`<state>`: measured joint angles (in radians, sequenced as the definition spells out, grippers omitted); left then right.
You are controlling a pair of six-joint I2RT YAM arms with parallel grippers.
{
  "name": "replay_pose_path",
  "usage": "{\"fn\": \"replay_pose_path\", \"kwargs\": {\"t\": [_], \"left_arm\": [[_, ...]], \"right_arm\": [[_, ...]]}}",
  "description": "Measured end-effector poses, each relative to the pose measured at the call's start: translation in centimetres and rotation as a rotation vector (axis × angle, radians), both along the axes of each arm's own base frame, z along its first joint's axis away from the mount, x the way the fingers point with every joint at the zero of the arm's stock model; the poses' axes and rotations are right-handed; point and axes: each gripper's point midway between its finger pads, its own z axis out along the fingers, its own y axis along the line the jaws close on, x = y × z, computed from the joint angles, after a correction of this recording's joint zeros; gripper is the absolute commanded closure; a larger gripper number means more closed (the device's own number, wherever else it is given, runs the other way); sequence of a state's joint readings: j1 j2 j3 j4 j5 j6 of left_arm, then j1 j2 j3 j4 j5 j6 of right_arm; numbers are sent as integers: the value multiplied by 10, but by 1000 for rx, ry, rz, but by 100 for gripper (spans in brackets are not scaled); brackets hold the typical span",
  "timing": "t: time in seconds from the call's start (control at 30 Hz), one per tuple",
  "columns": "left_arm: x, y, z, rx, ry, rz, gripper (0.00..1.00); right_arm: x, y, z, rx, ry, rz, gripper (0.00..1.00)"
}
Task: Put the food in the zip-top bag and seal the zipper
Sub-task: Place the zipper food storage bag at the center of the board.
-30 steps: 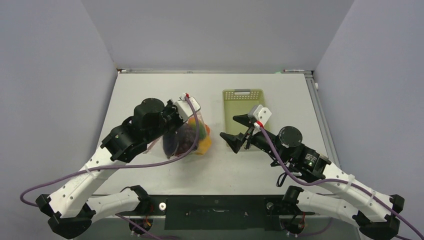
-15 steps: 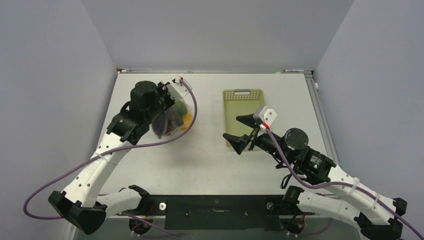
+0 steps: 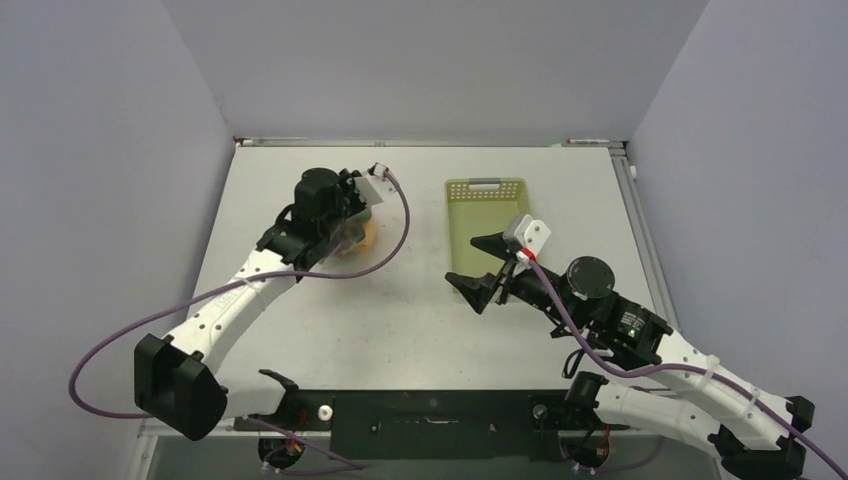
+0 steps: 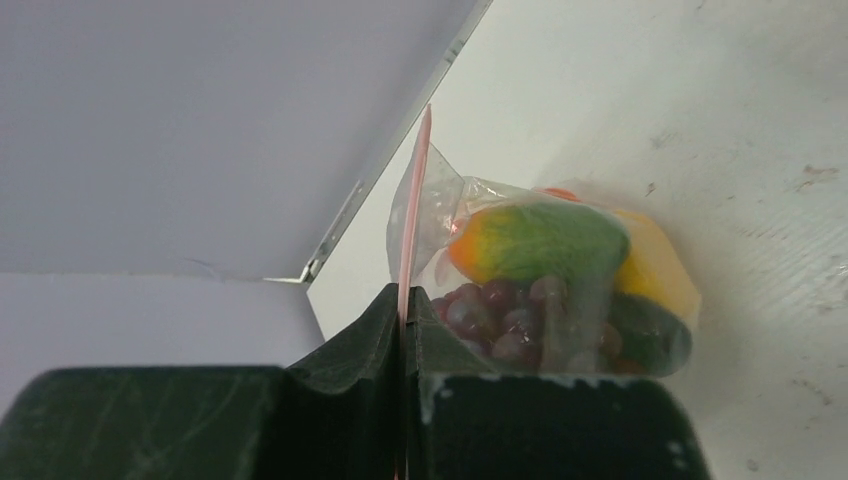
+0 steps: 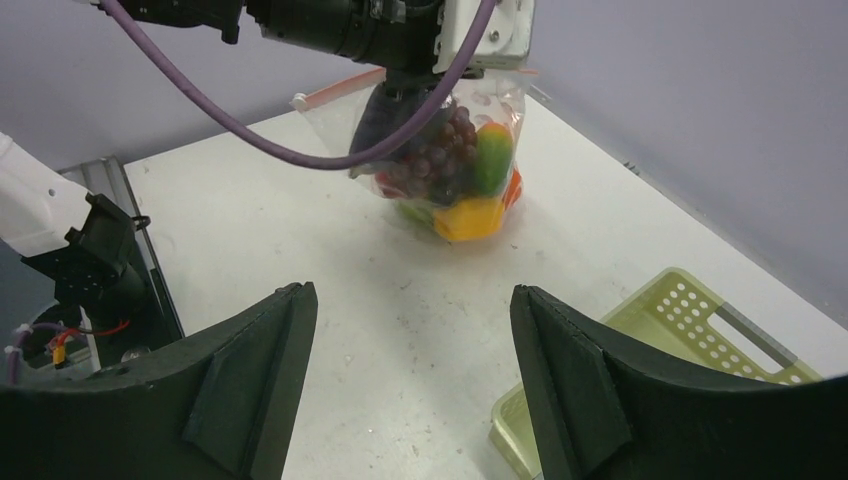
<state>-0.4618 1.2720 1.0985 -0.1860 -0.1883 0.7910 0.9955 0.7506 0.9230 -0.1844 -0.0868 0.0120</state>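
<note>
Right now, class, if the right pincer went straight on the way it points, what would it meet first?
Probably the zip-top bag of toy food hanging from the left pincer. Only bare table lies between it and the right pincer; if the line dips, the table comes first.

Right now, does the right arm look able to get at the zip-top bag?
Probably yes: the open right pincer faces the bag across bare table; the left pincer holds it by the zipper.
</note>
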Motion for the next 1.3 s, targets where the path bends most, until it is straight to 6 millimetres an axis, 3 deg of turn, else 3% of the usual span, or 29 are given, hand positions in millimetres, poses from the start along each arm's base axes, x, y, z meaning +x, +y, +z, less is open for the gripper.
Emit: {"fn": "replay_pose_path", "kwargs": {"t": [0.1,0.13,0.37,0.63,0.97,1.17,1.3], "left_arm": [[-9,-29,-7,-31,-6,-55,100],[-26,-62,-22,-61,21,-130,100],[-62,-100,-57,-125,120,-196,100],[-98,-115,-79,-276,229,-190,100],[-135,-126,-86,-524,374,-201,54],[-156,-145,-85,-652,506,-246,38],[-175,-155,-87,-714,618,-279,25]], "right_arm": [[-1,-1,1,4,-2,0,28],[-1,-2,2,6,-2,0,27],[-1,-2,1,5,2,-1,24],[2,-3,-4,-3,19,-22,20],[21,-24,-33,-64,62,-183,11],[31,-46,-33,-40,66,-305,4],[38,-55,-45,-40,91,-375,2]]}}
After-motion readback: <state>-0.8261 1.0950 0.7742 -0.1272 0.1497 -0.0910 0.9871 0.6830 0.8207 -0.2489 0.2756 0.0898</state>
